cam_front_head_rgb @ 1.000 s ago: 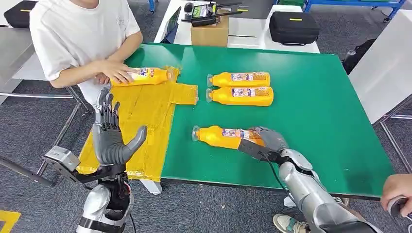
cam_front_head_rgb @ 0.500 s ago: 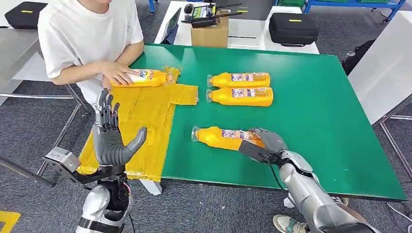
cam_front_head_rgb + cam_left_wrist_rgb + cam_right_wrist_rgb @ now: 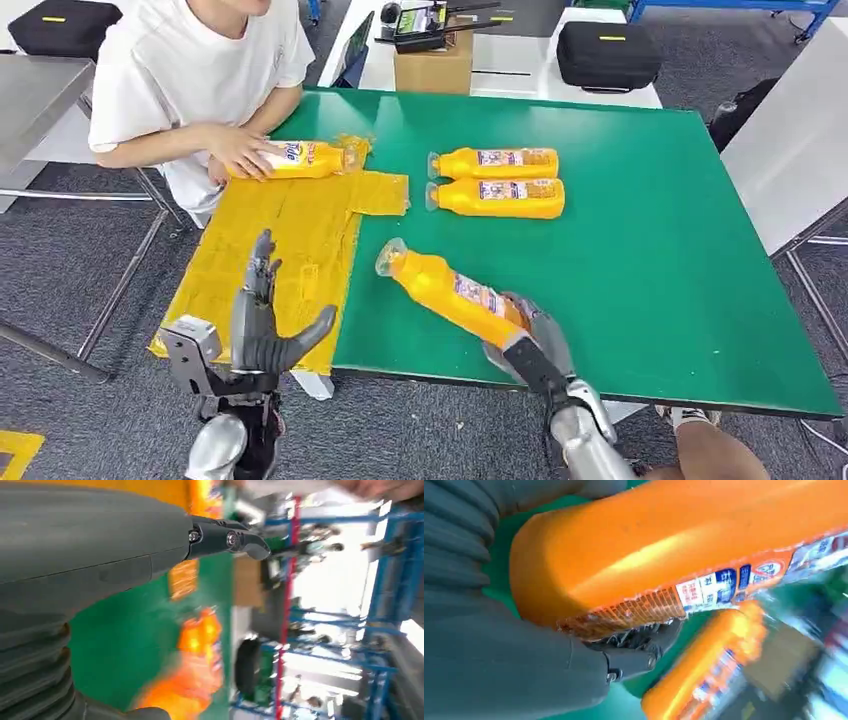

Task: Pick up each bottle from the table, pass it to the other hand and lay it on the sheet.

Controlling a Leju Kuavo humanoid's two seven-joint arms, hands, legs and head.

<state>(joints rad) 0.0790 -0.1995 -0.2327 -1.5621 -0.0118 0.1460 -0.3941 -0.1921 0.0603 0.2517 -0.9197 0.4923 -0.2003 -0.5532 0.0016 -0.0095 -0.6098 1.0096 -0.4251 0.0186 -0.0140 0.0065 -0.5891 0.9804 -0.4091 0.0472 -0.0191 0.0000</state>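
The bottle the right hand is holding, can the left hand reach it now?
Probably yes. The left hand is open above the yellow sheet, and the held bottle angles its cap toward it, with nothing between them.

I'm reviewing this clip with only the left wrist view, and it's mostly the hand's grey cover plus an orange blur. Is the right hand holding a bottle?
Observer: Yes. In the head view the right hand grips the base end of an orange bottle, cap end pointing toward the yellow sheet.
Operator: How many bottles wait on the table?
Observer: Two bottles lie side by side on the green table.
Operator: Anything on the sheet?
Observer: One bottle at its far end, under a person's hand.
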